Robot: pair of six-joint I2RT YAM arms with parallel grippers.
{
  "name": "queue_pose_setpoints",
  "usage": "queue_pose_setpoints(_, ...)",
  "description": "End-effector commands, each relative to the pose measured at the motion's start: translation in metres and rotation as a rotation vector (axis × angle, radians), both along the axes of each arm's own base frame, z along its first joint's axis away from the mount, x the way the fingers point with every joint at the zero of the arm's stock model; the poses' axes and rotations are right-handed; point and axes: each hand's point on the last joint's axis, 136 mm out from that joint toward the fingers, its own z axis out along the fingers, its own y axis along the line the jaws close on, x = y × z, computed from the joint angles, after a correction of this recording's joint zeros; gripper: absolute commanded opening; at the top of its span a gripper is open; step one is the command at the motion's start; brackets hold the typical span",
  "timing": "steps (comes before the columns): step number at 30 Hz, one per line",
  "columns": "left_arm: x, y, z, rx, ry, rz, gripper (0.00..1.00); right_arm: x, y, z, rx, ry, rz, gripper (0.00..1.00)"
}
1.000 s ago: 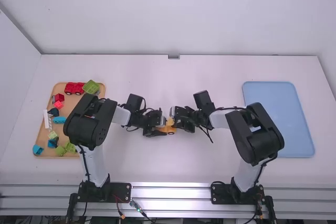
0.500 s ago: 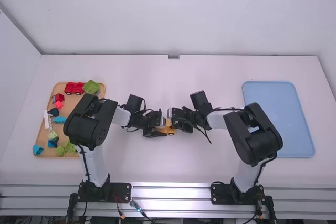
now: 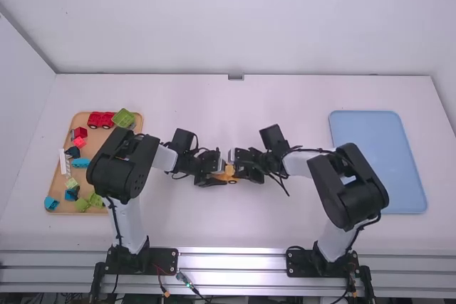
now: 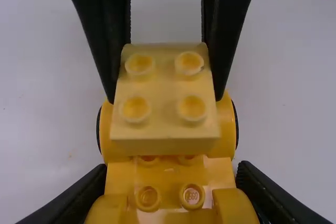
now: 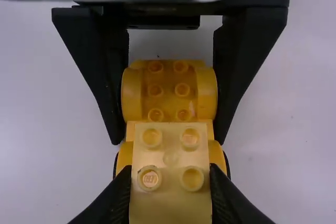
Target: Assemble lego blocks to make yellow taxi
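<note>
A plain white back wall point(image 3: 228, 19) rises behind the white counter point(image 3: 228, 229), with a white left wall point(image 3: 20, 112) meeting it at a dark slanting seam and a strip of right wall point(image 3: 448, 90) at the view's edge. A small grey bracket point(image 3: 236, 77) sits midway along the counter's far edge. Ridged metal rails, probably aluminium point(image 3: 231, 261), line the near edge, glaring where the otherwise soft, even light catches them.

- left arm point(image 3: 128, 218): white links, bulky black joints, thin black cable point(image 3: 115, 220)
- right arm point(image 3: 335, 236): white links, bulky black joints, looping black cable
- bases point(image 3: 164, 260): black, pale-dotted
- left gripper point(image 3: 224, 171), right gripper point(image 3: 234, 164): black, tapering fingers
</note>
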Motion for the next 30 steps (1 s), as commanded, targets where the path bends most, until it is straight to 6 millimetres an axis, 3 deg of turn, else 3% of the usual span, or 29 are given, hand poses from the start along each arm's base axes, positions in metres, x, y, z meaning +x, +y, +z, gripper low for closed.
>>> queue_pose_setpoints(1, -0.0049, 0.0079, -0.0157, 0.068, 0.021, 0.024, 0.58, -0.0081, 0.0021, 0.0037, 0.004, 0.008, 0.01, 0.13)
queue_pose_setpoints(30, -0.0092, 0.0088, -0.0173, 0.074, 0.045, 0.022, 0.57, -0.0034, -0.0009, 0.0009, -0.019, -0.01, -0.006, 0.15)
